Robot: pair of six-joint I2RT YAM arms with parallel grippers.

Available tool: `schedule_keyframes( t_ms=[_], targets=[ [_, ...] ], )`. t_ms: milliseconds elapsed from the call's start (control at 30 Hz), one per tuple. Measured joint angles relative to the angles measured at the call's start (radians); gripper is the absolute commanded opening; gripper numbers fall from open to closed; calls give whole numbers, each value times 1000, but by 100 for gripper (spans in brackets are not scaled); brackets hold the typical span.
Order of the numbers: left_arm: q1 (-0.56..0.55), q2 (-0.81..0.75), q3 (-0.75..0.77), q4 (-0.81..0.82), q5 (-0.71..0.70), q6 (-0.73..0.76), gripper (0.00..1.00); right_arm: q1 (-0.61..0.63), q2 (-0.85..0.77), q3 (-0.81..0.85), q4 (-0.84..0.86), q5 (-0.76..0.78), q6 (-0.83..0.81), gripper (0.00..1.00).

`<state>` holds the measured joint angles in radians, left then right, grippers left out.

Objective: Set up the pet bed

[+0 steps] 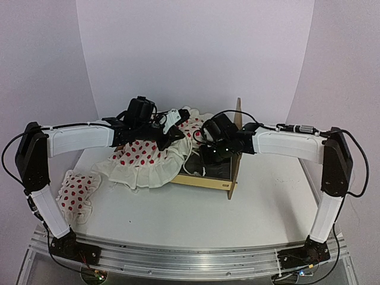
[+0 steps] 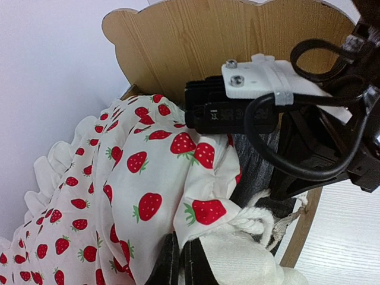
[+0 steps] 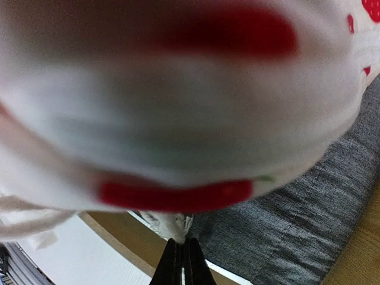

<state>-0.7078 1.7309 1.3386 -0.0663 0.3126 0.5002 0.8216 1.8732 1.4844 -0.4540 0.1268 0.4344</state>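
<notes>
The pet bed (image 1: 205, 180) is a light plywood frame right of centre, its scalloped headboard (image 2: 196, 47) upright and its dark grey mattress pad (image 3: 309, 225) inside. A cream cloth with red strawberries (image 1: 145, 159) lies bunched over the bed's left side and spills onto the table. My left gripper (image 2: 180, 261) is shut on a fold of this cloth (image 2: 136, 178), beside a white rope (image 2: 255, 222). My right gripper (image 3: 183, 255) is low inside the frame, shut on the frayed end of the white rope over the pad. The cloth hangs blurred right above it.
A small red-dotted pillow (image 1: 77, 190) lies on the table at the near left. The two wrists are close together over the bed, and the right wrist's black body and cable (image 2: 249, 110) fill the right of the left wrist view. White walls curve round the table.
</notes>
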Motion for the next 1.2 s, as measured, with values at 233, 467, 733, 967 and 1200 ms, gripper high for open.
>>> schedule_keyframes(
  t_ms=[233,467,733,967,1200],
  targets=[
    [-1,0,-6,3,0,0,0,-24,58,-52,59,-58,-15,0],
    [-3,-2,-20,-4,0,1,0,-25,63,-64,36,-169,-15,0],
    [-6,-2,-23,-4,1,3,0,-72,137,85,-166,-303,-23,0],
    [-14,-2,-42,-13,1,8,0,-98,292,308,-408,-360,-59,6],
    [-13,-4,-63,-4,7,-1,0,-100,351,403,-539,-297,-78,18]
  ],
)
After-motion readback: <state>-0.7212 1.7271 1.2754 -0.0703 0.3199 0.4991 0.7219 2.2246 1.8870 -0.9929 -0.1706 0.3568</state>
